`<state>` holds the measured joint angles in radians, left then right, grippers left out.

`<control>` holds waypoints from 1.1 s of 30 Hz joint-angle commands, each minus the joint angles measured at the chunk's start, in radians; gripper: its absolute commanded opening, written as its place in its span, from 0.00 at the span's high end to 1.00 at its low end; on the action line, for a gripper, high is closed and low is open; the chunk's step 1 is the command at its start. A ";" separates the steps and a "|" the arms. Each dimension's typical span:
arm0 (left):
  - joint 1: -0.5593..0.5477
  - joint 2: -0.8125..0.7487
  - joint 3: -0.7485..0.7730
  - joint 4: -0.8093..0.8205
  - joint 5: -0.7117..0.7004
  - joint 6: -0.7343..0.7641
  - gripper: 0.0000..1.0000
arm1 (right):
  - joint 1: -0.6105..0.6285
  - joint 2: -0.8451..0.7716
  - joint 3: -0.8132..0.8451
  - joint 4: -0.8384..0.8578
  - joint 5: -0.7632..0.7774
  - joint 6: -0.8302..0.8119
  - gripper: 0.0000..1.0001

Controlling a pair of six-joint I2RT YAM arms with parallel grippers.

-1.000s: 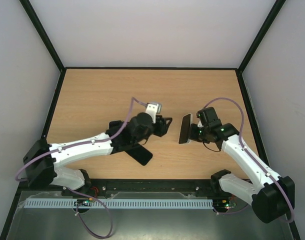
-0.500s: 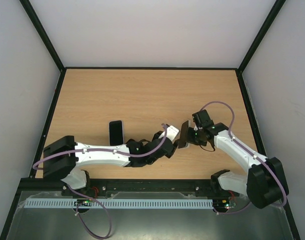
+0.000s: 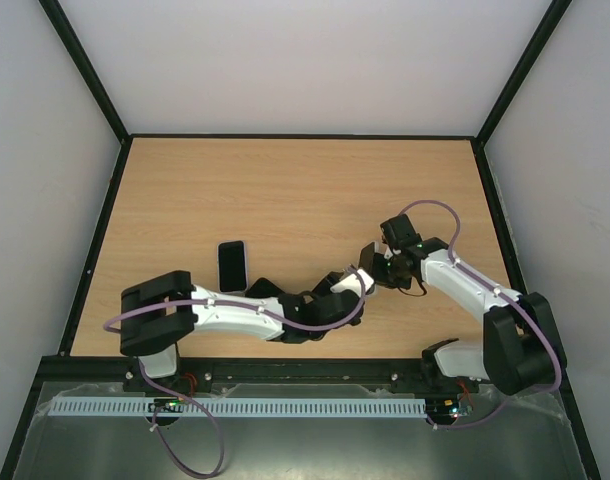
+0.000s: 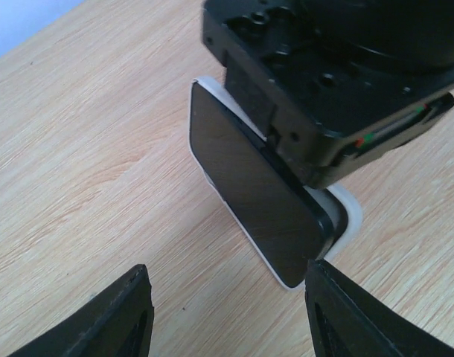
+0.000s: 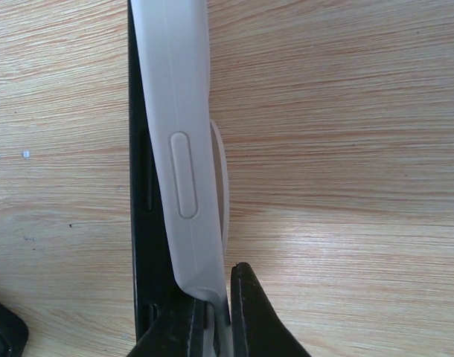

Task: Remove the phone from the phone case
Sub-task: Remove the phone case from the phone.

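My right hand (image 5: pixel 214 320) pinches only the thin rim of the phone case (image 5: pixel 178 149), held on edge right of centre on the bench (image 4: pixel 78 134) with the phone (image 4: pixel 257 201) inside; a push from my open left hand (image 4: pixel 227 305) could slip that grip.

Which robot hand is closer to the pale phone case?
Right. The right gripper is pinched shut on the phone case at its edge, holding it up on its side. The left gripper is open just in front of it, not gripping.
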<state>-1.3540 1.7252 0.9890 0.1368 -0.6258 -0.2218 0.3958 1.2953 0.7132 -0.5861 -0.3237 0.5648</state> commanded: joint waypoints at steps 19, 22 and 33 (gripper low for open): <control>-0.023 0.197 0.144 0.029 -0.154 0.105 0.50 | 0.003 0.012 0.001 0.101 -0.040 -0.003 0.98; -0.022 0.209 0.144 0.029 -0.166 0.112 0.50 | 0.003 0.009 0.001 0.102 -0.046 -0.002 0.98; -0.037 0.169 0.118 0.072 -0.171 0.077 0.47 | 0.002 0.001 -0.004 0.107 -0.057 -0.003 0.98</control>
<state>-1.3697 1.9400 1.1175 0.1669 -0.7864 -0.1230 0.3927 1.2968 0.7124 -0.5556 -0.3531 0.5640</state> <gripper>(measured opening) 0.519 0.035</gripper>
